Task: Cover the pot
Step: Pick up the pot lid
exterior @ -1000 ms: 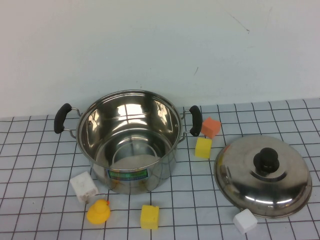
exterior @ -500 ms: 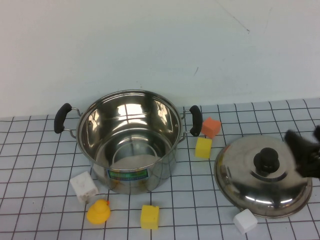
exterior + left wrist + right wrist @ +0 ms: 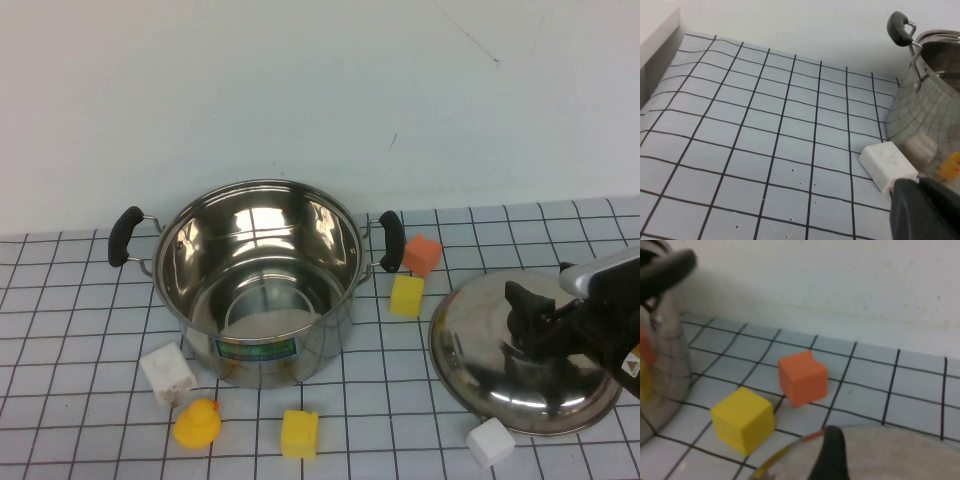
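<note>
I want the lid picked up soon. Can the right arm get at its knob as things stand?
Probably yes. The right gripper is already over the lid, at the knob, and nothing lies between them. The left gripper sits by the pot.

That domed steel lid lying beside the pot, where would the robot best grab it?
By the black knob at the crown of the domed steel lid, from above: the lid lies dome-up, its smooth slopes offering no other hold. The right tool is at that knob now. The left tool is low beside the shiny steel pot, near a white block.
</note>
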Controlling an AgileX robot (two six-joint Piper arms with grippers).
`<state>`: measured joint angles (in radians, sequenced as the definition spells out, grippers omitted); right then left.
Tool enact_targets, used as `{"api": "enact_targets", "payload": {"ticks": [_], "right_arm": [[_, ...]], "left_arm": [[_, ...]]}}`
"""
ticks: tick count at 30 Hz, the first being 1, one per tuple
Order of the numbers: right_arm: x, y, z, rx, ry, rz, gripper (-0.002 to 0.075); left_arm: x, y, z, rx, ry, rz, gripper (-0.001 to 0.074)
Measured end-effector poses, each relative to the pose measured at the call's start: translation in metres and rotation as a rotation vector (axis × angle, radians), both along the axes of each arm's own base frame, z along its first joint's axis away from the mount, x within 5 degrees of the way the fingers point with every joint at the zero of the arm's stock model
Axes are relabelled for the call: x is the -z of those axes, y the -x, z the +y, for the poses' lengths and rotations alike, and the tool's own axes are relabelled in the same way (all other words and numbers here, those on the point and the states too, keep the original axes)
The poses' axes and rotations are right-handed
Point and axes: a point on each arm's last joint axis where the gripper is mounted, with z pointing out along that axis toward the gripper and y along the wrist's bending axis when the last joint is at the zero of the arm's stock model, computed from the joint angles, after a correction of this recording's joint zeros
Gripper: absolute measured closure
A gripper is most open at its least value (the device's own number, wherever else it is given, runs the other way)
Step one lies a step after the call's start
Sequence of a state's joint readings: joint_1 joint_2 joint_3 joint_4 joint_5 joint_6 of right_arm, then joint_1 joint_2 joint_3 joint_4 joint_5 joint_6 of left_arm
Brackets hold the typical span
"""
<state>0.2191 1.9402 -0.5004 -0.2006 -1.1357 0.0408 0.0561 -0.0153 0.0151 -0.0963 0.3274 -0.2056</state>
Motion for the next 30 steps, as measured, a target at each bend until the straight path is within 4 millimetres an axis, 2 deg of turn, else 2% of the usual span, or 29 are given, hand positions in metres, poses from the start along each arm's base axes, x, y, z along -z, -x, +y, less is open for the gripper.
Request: {"api": "enact_targets", "payload": {"ticks": [5, 12, 14, 17, 19, 20, 24, 26, 30], "right_arm": [[0.016, -0.007, 0.000, 0.016, 0.005, 0.037, 0.0155], [0.035, -0.007, 0.000, 0.017, 0.016, 0.093, 0.0157], [0.037, -0.007, 0.000, 0.024, 0.008, 0.102, 0.0177], [0.037, -0.007, 0.000, 0.033, -0.016, 0.104, 0.0267], [0.035, -0.008, 0.000, 0.035, -0.028, 0.094, 0.0365], [0.035, -0.008, 0.001, 0.033, -0.029, 0.091, 0.0384], [0.033, -0.006, 0.000, 0.046, -0.059, 0.099, 0.0382], [0.024, 0.001, -0.002, 0.060, -0.083, 0.107, 0.0383], [-0.008, 0.024, -0.009, 0.087, -0.108, 0.064, 0.0383]], "left_arm": [[0.000, 0.000, 0.000, 0.000, 0.000, 0.000, 0.0738], [0.000, 0.000, 0.000, 0.000, 0.000, 0.000, 0.0738], [0.000, 0.000, 0.000, 0.000, 0.000, 0.000, 0.0738], [0.000, 0.000, 0.000, -0.001, 0.003, 0.000, 0.0738], [0.000, 0.000, 0.000, -0.001, 0.003, 0.000, 0.0738], [0.000, 0.000, 0.000, -0.001, 0.003, 0.000, 0.0738], [0.000, 0.000, 0.000, -0.001, 0.003, 0.000, 0.0738], [0.000, 0.000, 0.000, -0.001, 0.003, 0.000, 0.0738], [0.000, 0.000, 0.000, -0.001, 0.003, 0.000, 0.0738]]}}
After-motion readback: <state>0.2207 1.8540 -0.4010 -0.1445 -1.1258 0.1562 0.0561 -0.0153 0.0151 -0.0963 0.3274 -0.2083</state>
